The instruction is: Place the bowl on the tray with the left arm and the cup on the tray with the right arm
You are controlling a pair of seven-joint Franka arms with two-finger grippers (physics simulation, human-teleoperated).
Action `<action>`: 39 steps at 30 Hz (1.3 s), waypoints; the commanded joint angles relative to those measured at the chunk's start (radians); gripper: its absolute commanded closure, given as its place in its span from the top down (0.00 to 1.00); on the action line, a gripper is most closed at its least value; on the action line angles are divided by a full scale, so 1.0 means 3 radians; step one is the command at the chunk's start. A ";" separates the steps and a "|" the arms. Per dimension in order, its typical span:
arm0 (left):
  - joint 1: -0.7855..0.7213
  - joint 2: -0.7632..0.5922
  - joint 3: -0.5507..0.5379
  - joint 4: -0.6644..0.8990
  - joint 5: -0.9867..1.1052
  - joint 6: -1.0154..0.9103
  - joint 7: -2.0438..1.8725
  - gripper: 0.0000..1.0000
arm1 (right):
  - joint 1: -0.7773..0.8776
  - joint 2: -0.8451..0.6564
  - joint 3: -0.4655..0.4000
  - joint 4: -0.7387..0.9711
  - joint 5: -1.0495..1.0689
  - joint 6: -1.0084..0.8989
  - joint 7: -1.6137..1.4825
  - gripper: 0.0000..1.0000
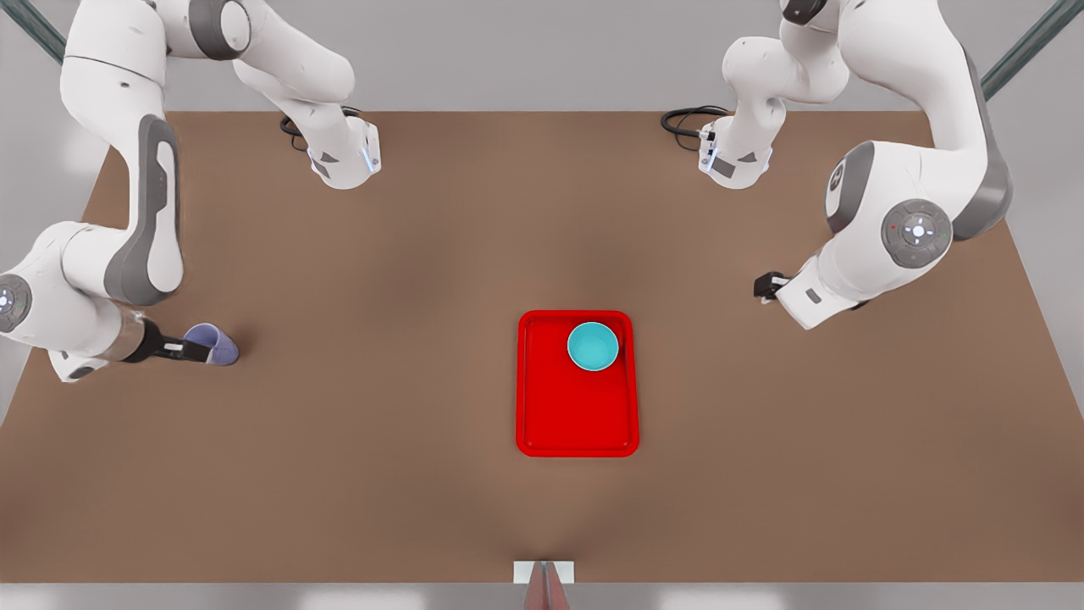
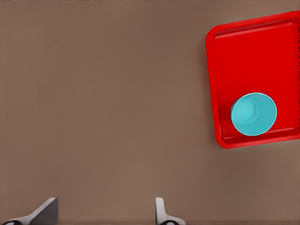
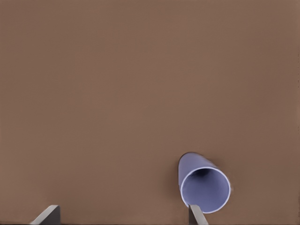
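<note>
Front view: the bowl (image 1: 593,346) sits upright in the far right corner of the tray (image 1: 550,415), mid-table (image 1: 381,466). On the front view's right the left tool (image 1: 765,286) hangs above bare table, well apart from the tray. On the front view's left the right tool (image 1: 199,349) is at the cup (image 1: 213,344), which stands upright. Left wrist view: left tool (image 2: 105,213) wide open, nothing between its fingertips (image 2: 161,211), bowl (image 2: 253,114) and tray (image 2: 253,56) off to one side. Right wrist view: right tool (image 3: 123,215) spread wide, one fingertip (image 3: 197,214) at the rim of the cup (image 3: 204,183), which stands upright, mouth toward the camera, not gripped.
</note>
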 commanded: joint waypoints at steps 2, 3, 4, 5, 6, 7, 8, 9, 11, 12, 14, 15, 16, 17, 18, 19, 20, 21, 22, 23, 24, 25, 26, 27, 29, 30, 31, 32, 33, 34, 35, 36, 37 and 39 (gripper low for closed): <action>0.0006 -0.0029 0.0031 -0.0044 0.0005 -0.0003 0.0052 1.00 | -0.0106 0.0101 0.0000 0.0015 0.0001 0.0088 -0.0205 1.00; 0.0011 -0.0059 0.0072 -0.0069 0.0005 -0.0003 0.0139 1.00 | -0.0183 0.0162 0.0000 0.0026 0.0001 0.0170 -0.0354 1.00; 0.0006 -0.0141 0.0088 -0.0187 0.0005 0.0028 0.0149 1.00 | -0.0270 0.0244 0.0000 0.0041 0.0016 0.0277 -0.0543 1.00; 0.0006 -0.0197 0.0088 -0.0228 0.0010 0.0002 0.0149 1.00 | -0.0311 0.0356 0.0000 0.0123 0.0016 0.0313 -0.0615 1.00; 0.0006 -0.0248 0.0088 -0.0319 0.0010 0.0023 0.0144 1.00 | -0.0321 0.0454 0.0000 0.0225 0.0022 0.0313 -0.0635 1.00; 0.0006 -0.0299 0.0087 -0.0381 0.0066 0.0043 0.0144 1.00 | -0.0392 0.0510 0.0000 0.0240 0.0022 0.0318 -0.0752 1.00; 0.0006 -0.0294 0.0088 -0.0376 0.0071 0.0053 0.0149 1.00 | -0.0438 0.0536 0.0000 0.0240 0.0022 0.0359 -0.0834 1.00; 0.0006 -0.0305 0.0093 -0.0350 0.0071 0.0043 0.0144 1.00 | -0.0454 0.0566 0.0000 0.0235 0.0016 0.0374 -0.0890 1.00; 0.0006 -0.0305 0.0093 -0.0350 0.0071 0.0043 0.0144 1.00 | -0.0479 0.0627 0.0000 0.0251 -0.0004 0.0390 -0.0927 1.00; 0.0006 -0.0300 0.0088 -0.0350 0.0071 0.0043 0.0144 1.00 | -0.0484 0.0673 -0.0005 0.0256 -0.0009 0.0431 -0.0927 1.00; 0.0006 -0.0289 0.0088 -0.0355 0.0066 0.0007 0.0149 1.00 | -0.0490 0.0709 -0.0021 0.0292 -0.0014 0.0431 -0.0967 1.00; 0.0006 -0.0289 0.0088 -0.0355 0.0066 -0.0003 0.0144 1.00 | -0.0490 0.0725 -0.0056 0.0292 -0.0014 0.0431 -0.1003 1.00; 0.0006 -0.0294 0.0088 -0.0355 0.0066 -0.0003 0.0144 1.00 | -0.0490 0.0745 -0.0077 0.0286 -0.0014 0.0431 -0.1029 1.00; 0.0006 -0.0294 0.0088 -0.0355 0.0066 -0.0003 0.0149 1.00 | -0.0490 0.0745 -0.0077 0.0286 -0.0019 0.0431 -0.1059 1.00; 0.0006 -0.0299 0.0082 -0.0355 0.0061 -0.0003 0.0144 1.00 | -0.0484 0.0750 -0.0077 0.0286 -0.0081 0.0431 -0.1059 1.00; 0.0006 -0.0305 0.0082 -0.0350 0.0051 -0.0003 0.0144 1.00 | -0.0484 0.0750 -0.0077 0.0286 -0.0091 0.0431 -0.1054 1.00; 0.0006 -0.0300 0.0082 -0.0350 0.0040 -0.0003 0.0144 1.00 | -0.0479 0.0750 -0.0077 0.0286 -0.0091 0.0431 -0.1049 1.00; 0.0006 -0.0315 0.0082 -0.0350 0.0040 -0.0008 0.0144 1.00 | -0.0474 0.0745 -0.0077 0.0276 -0.0111 0.0415 -0.1029 1.00; 0.0006 -0.0320 0.0082 -0.0350 0.0035 -0.0018 0.0144 1.00 | -0.0454 0.0694 -0.0077 0.0241 -0.0117 0.0369 -0.1019 1.00; 0.0006 -0.0310 0.0082 -0.0350 0.0035 -0.0018 0.0144 1.00 | -0.0438 0.0577 -0.0077 0.0097 -0.0117 0.0349 -0.1008 1.00; 0.0006 -0.0305 0.0088 -0.0350 0.0040 -0.0018 0.0144 1.00 | -0.0433 0.0510 -0.0072 0.0000 -0.0117 0.0349 -0.1008 1.00; 0.0006 -0.0305 0.0088 -0.0350 0.0040 -0.0013 0.0144 1.00 | -0.0428 0.0418 -0.0067 -0.0107 -0.0117 0.0349 -0.0958 1.00; 0.0006 -0.0294 0.0088 -0.0350 0.0040 -0.0013 0.0144 1.00 | -0.0392 0.0367 -0.0067 -0.0174 -0.0117 0.0344 -0.0886 1.00; 0.0006 -0.0294 0.0088 -0.0350 0.0040 -0.0013 0.0144 1.00 | -0.0392 0.0372 -0.0067 -0.0210 -0.0117 0.0349 -0.0886 1.00; 0.0006 -0.0300 0.0088 -0.0350 0.0045 -0.0008 0.0144 1.00 | -0.0413 0.0413 -0.0077 -0.0245 -0.0132 0.0390 -0.0891 1.00; 0.0006 -0.0310 0.0088 -0.0345 0.0045 -0.0018 0.0144 1.00 | -0.0433 0.0443 -0.0077 -0.0250 -0.0147 0.0400 -0.0891 1.00; 0.0006 -0.0315 0.0088 -0.0340 0.0045 -0.0023 0.0139 1.00 | -0.0433 0.0459 -0.0077 -0.0266 -0.0147 0.0400 -0.0891 1.00; 0.0006 -0.0320 0.0088 -0.0340 0.0045 -0.0023 0.0139 1.00 | -0.0438 0.0454 -0.0077 -0.0302 -0.0147 0.0405 -0.0891 1.00; 0.0006 -0.0330 0.0093 -0.0340 0.0051 -0.0028 0.0144 1.00 | -0.0438 0.0454 -0.0077 -0.0327 -0.0147 0.0405 -0.0891 1.00; 0.0006 -0.0346 0.0088 -0.0340 0.0051 -0.0049 0.0139 1.00 | -0.0438 0.0439 -0.0077 -0.0363 -0.0147 0.0400 -0.0891 1.00; 0.0006 -0.0351 0.0088 -0.0340 0.0051 -0.0064 0.0139 1.00 | -0.0438 0.0418 -0.0082 -0.0409 -0.0152 0.0405 -0.0891 1.00; 0.0006 -0.0351 0.0088 -0.0335 0.0051 -0.0064 0.0139 1.00 | -0.0438 0.0408 -0.0077 -0.0429 -0.0152 0.0405 -0.0891 1.00; 0.0006 -0.0356 0.0088 -0.0335 0.0051 -0.0064 0.0139 1.00 | -0.0438 0.0418 -0.0082 -0.0429 -0.0188 0.0430 -0.0891 1.00; 0.0006 -0.0376 0.0088 -0.0330 0.0056 -0.0074 0.0139 1.00 | -0.0444 0.0428 -0.0082 -0.0424 -0.0188 0.0451 -0.0891 1.00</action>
